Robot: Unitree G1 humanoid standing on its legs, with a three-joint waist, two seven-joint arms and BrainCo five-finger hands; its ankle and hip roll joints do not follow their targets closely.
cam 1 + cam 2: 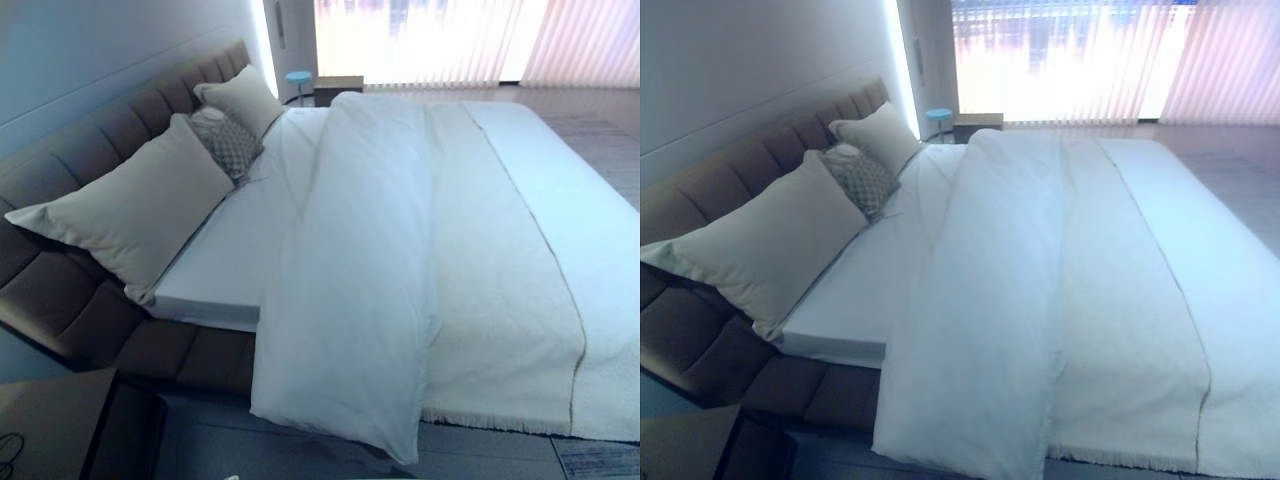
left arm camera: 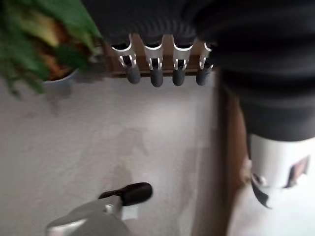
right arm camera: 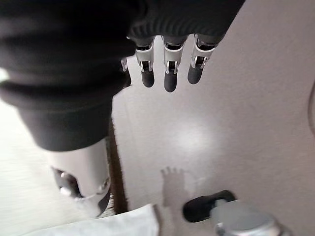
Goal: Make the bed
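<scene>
While both arms hang low beside the bed, the left hand shows in its wrist view with fingers straight and spread in a row, thumb held apart, nothing in its hold, above pale floor with a potted plant near it. The right hand is posed the same way: fingers extended, thumb apart, grasping nothing, with a corner of white cloth just beside it on the floor side. From the head camera, the bed stretches toward twelve o'clock, neither hand touching it. A white duvet lies folded back in a long ridge down the middle, its end hanging over the near edge at six o'clock. At three o'clock a cream blanket with a fringed hem lies flat. At nine o'clock the bare sheet is exposed, and a large pillow, a patterned cushion and a second pillow lean on the padded headboard.
</scene>
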